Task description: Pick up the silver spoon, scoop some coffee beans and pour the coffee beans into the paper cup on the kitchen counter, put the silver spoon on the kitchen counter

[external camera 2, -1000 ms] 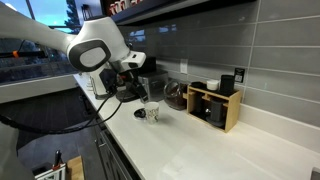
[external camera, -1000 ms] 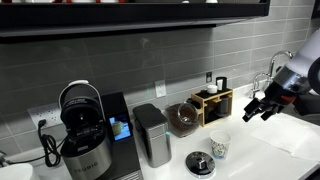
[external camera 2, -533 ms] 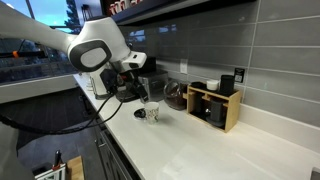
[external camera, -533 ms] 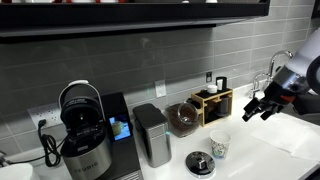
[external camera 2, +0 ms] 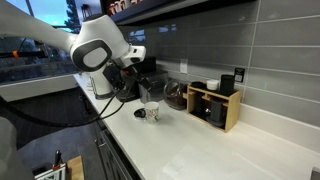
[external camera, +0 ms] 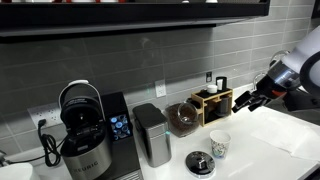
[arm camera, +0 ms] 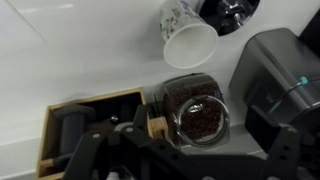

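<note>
The coffee beans (arm camera: 195, 118) fill a round clear glass jar lying open toward my wrist view; the jar also shows in both exterior views (external camera: 182, 118) (external camera 2: 175, 95). A small shiny silver glint (arm camera: 195, 106) lies on the beans, probably the silver spoon; its handle does not show. The white paper cup (arm camera: 187, 38) (external camera: 219, 145) (external camera 2: 152, 112) stands on the white kitchen counter (external camera: 270, 155) (external camera 2: 200, 145) beside the jar. My gripper (arm camera: 190, 162) (external camera: 250, 100) (external camera 2: 135, 88) hangs in the air above the counter, open and empty.
A wooden rack (external camera: 212, 103) (external camera 2: 215, 105) (arm camera: 95, 110) stands against the grey tiled wall next to the jar. A grey metal canister (external camera: 152, 135) (arm camera: 275, 70), a flat silver disc (external camera: 200, 163) (arm camera: 230, 12) and a coffee machine (external camera: 85, 135) stand nearby.
My gripper has moved a little up and toward the wall, closer to the jar and rack. The cup, jar and other things have not moved.
</note>
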